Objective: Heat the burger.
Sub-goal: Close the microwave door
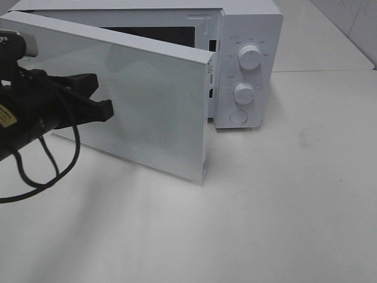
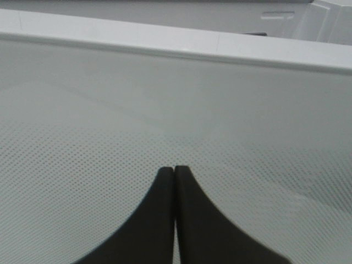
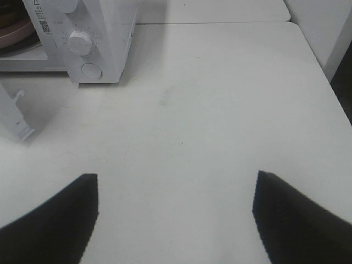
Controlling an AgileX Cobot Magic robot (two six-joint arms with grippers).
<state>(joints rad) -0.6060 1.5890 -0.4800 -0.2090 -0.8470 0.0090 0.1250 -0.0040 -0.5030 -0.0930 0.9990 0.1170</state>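
White microwave [image 1: 250, 32], door [image 1: 147, 100] ajar, white table [image 1: 283, 206]

microwave casing [image 1: 253, 23]: white, smooth, faint sheen
door [image 1: 147, 106]: glossy pane over fine dotted mesh; smooth white frame
knobs [image 1: 249, 58]: white plastic; smooth
surface [image 1: 283, 206]: white, matt; lightly scuffed
left end effector [image 2: 175, 169]: black, matt, smooth
right end effector [image 3: 176, 179]: black, matt; finely ribbed
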